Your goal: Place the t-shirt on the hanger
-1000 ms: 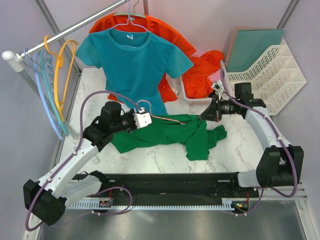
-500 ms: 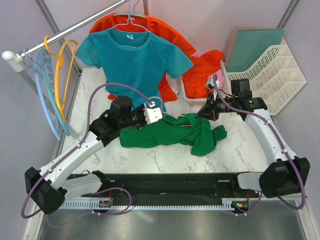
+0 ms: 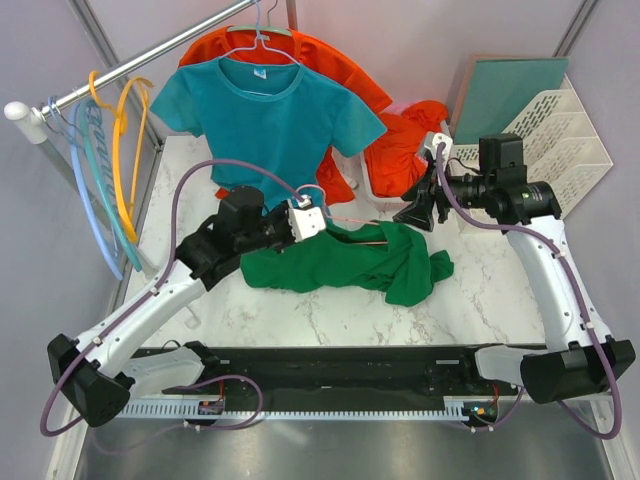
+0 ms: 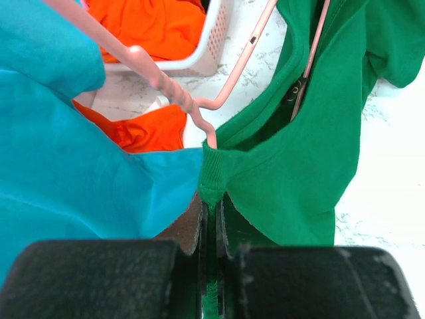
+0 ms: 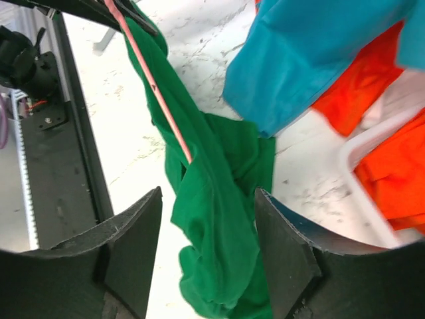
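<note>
Dressing the hanger [image 4: 247, 50]: left claw [image 4: 211, 219] clamps the t-shirt [image 4: 299, 166] collar; right claw [image 5: 206, 212] stands apart, empty, likely needing fresh fabric below it.

Marble table [image 3: 330, 312] — t-shirt [image 3: 345, 268] on it.

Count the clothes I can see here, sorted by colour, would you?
Green: 1, the green t-shirt lying crumpled.
Teal: 1, the teal t-shirt hanging up.
Orange-red: at least 2, the orange-red garment hung behind the teal one and the orange-red heap in the basket, which may hold more.
Total: at least 4.
</note>
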Action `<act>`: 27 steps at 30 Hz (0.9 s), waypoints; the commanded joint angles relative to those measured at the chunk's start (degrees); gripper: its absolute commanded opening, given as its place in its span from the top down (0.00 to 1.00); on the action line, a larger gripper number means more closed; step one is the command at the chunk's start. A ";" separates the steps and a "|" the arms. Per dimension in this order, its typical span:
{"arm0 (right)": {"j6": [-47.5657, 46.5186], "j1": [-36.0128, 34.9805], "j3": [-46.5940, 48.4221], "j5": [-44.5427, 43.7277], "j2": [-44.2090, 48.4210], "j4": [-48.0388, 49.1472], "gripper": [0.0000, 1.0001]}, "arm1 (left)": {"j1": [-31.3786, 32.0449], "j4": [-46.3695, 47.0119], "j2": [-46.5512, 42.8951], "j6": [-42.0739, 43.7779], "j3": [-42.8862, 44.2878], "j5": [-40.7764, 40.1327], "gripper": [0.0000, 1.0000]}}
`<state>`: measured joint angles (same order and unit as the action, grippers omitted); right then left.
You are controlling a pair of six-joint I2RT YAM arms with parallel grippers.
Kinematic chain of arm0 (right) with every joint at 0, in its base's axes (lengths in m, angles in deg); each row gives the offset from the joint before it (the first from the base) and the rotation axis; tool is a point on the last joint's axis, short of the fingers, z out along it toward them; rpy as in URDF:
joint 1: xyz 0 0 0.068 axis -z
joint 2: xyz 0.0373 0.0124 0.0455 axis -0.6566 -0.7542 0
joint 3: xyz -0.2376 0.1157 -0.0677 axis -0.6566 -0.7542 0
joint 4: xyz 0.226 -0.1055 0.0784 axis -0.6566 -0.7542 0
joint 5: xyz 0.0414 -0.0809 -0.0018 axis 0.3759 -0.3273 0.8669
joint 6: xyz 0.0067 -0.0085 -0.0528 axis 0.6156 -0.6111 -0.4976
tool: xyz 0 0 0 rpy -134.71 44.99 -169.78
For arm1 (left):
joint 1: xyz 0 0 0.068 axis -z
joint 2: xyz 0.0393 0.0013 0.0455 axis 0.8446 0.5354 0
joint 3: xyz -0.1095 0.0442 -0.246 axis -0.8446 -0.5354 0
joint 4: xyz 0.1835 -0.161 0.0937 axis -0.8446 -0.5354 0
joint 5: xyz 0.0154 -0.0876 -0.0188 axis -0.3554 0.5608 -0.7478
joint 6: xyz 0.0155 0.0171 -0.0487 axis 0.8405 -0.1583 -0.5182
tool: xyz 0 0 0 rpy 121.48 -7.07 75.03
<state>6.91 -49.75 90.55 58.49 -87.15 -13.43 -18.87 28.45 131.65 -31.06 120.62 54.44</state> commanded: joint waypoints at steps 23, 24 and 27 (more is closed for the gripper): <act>-2.55 -21.96 11.88 -18.06 -4.87 2.59 0.42 | 2.98 1.50 3.75 -1.00 10.79 5.87 0.98; -2.55 -22.14 12.23 -18.33 -5.14 2.77 0.42 | 3.16 1.42 3.75 -1.00 10.70 5.79 0.98; -2.63 -22.67 13.11 -19.21 -6.28 2.86 0.50 | 3.42 1.50 3.49 -0.91 10.70 5.96 0.98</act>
<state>3.37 -71.76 100.56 41.88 -92.24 -13.50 -16.05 28.05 135.68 -31.06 128.42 58.51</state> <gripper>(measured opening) 0.568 0.047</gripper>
